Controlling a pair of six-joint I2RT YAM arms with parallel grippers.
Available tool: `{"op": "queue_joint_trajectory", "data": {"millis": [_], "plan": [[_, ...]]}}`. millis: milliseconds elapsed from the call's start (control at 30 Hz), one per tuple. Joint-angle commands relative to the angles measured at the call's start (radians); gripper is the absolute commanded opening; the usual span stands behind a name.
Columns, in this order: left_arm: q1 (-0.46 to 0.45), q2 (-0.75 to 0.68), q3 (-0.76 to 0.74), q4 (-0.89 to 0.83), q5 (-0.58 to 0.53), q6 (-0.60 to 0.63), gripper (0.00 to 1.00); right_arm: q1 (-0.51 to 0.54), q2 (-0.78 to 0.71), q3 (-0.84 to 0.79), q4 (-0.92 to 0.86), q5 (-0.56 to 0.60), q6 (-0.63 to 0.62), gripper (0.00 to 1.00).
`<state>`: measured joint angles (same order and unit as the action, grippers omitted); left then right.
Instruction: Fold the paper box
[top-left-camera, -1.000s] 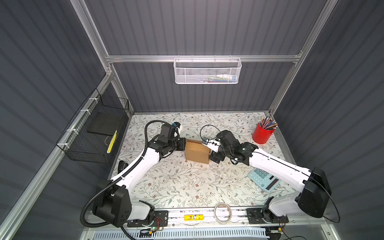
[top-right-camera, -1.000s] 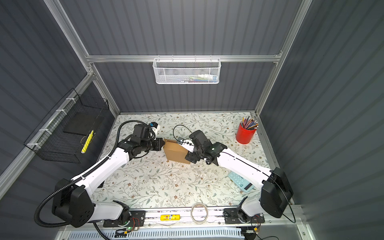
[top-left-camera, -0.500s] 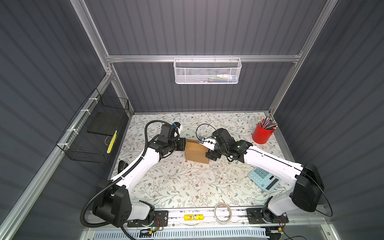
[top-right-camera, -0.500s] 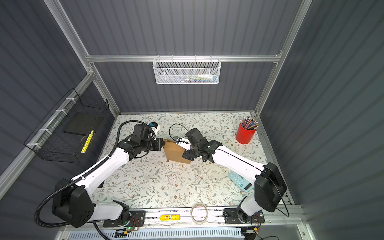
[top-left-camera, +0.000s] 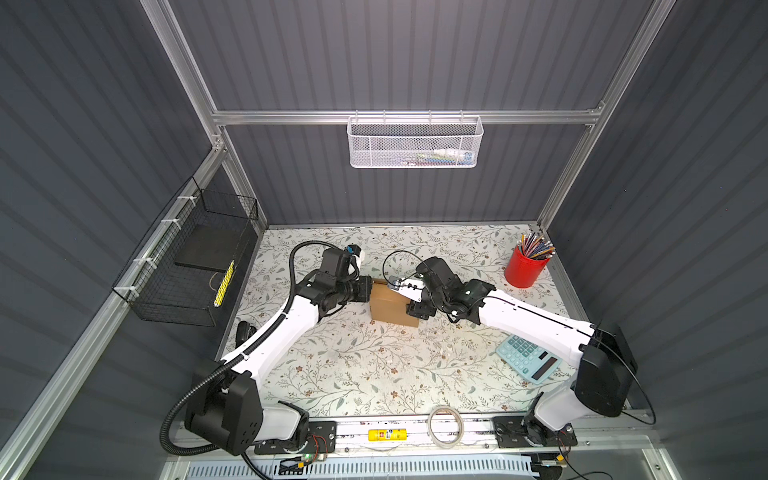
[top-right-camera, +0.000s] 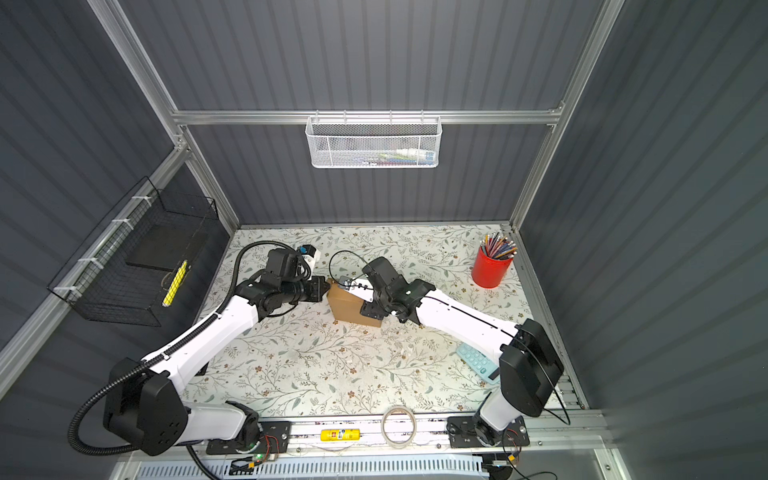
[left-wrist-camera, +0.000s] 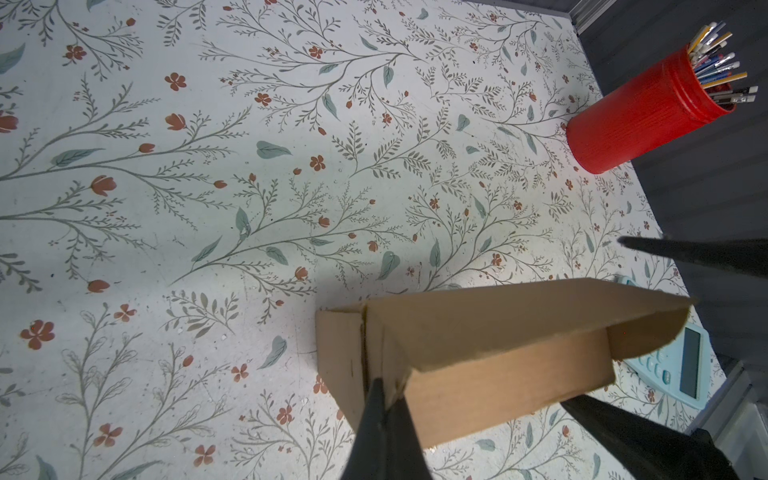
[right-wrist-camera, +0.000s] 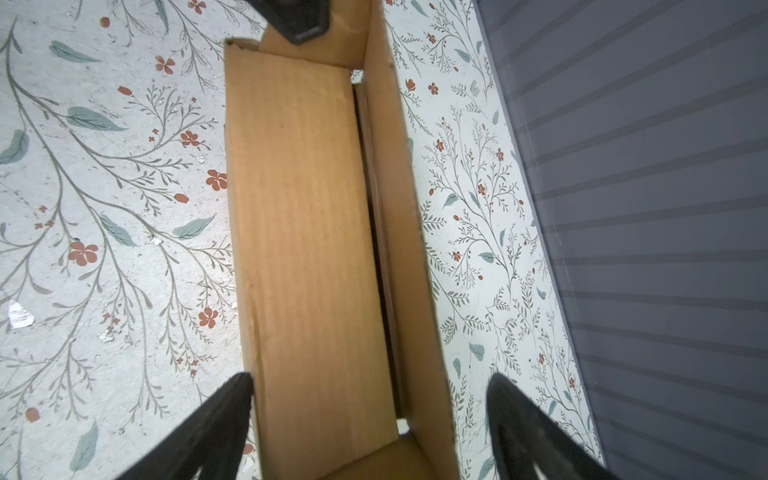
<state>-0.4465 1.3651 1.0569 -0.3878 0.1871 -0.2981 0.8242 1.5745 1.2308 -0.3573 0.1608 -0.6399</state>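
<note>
left wrist view shows the left gripper (left-wrist-camera: 384, 399) pinching an end wall of the brown corrugated cardboard paper box (left-wrist-camera: 490, 328), midway between the side edges of the floral table (left-wrist-camera: 208, 174); the right gripper (right-wrist-camera: 370, 376) straddles its other end, jaws wide, so lid-closing seems in hand and next needs them pressing it down.

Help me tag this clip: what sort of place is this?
Probably a lab robot cell dressed as a desk: grey panel walls on an aluminium frame, a floral tabletop, and a pencil cup and calculator.
</note>
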Motion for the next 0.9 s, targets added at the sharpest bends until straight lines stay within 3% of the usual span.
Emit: {"op": "queue_joint_trajectory", "data": {"millis": [0, 533, 867], "plan": [[-0.010, -0.006, -0.028, -0.091, 0.018, 0.013, 0.00, 0.009, 0.014, 0.028, 0.009, 0.013, -0.010, 0.85], [-0.011, -0.012, -0.022, -0.095, 0.011, 0.007, 0.00, 0.018, 0.025, 0.029, 0.011, 0.019, 0.007, 0.70], [-0.011, -0.027, -0.011, -0.103, -0.008, 0.007, 0.07, 0.020, 0.036, 0.036, 0.008, 0.017, 0.016, 0.65]]}}
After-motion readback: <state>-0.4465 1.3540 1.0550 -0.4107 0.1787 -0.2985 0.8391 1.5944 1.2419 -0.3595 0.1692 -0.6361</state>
